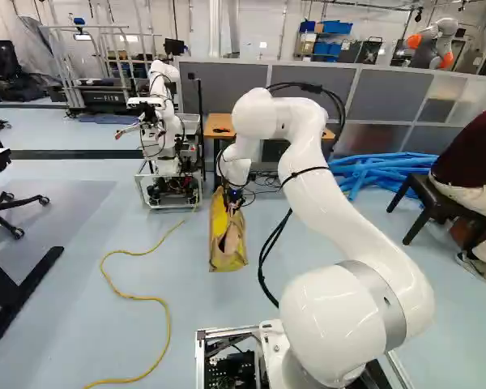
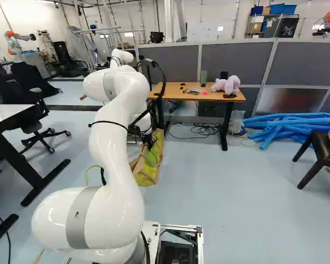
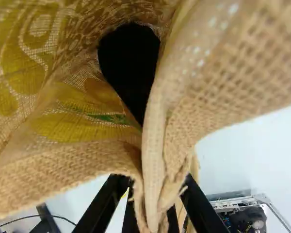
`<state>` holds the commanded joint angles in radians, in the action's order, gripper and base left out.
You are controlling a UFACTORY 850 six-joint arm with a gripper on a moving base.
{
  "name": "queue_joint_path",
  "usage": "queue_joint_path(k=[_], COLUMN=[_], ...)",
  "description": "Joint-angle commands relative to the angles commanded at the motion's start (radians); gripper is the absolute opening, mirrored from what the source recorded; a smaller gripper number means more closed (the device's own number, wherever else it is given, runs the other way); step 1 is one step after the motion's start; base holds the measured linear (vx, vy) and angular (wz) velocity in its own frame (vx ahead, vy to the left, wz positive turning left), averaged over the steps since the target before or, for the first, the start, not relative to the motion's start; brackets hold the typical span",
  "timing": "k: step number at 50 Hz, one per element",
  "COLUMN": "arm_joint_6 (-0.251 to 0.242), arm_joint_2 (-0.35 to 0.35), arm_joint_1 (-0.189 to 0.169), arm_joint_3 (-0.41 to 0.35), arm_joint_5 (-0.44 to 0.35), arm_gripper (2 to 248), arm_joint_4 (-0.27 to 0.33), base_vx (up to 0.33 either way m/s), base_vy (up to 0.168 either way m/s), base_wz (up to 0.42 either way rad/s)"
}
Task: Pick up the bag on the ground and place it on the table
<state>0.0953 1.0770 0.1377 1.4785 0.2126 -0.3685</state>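
The bag [image 1: 228, 239] is grasped by the fingers [image 1: 233, 199], its rim of coarse cloth pinched between them; in the wrist view, its dark opening is seen just ahead. The bag is hung low beneath the arm [image 1: 332, 194], though floor contact cannot be told. In the right base view, the worktop [image 2: 179, 94] is placed at one o'clock from the bag, with a plush toy [image 2: 228, 85] set towards its three o'clock end. In the left base view, another robot [image 1: 164, 121] is seen at eleven o'clock from the bag.
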Motion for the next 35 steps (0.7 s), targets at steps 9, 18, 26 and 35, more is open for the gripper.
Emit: queue_joint_path(k=[9,18,26,35], arm_joint_6=[0.0,0.0,0.0,0.0], arm_joint_2=[-0.01,-0.036,-0.062,-0.092], arm_joint_1=[-0.011,-0.019,-0.025,-0.031], arm_joint_3=[0.012,0.001,-0.015,-0.034], arm_joint_5=[0.03,0.053,0.069,0.087], arm_gripper=[35,35,35,35], arm_joint_4=[0.014,0.027,0.04,0.053], base_vx=[0.0,0.0,0.0,0.0], base_vy=[0.0,0.0,0.0,0.0], base_wz=[0.0,0.0,0.0,0.0])
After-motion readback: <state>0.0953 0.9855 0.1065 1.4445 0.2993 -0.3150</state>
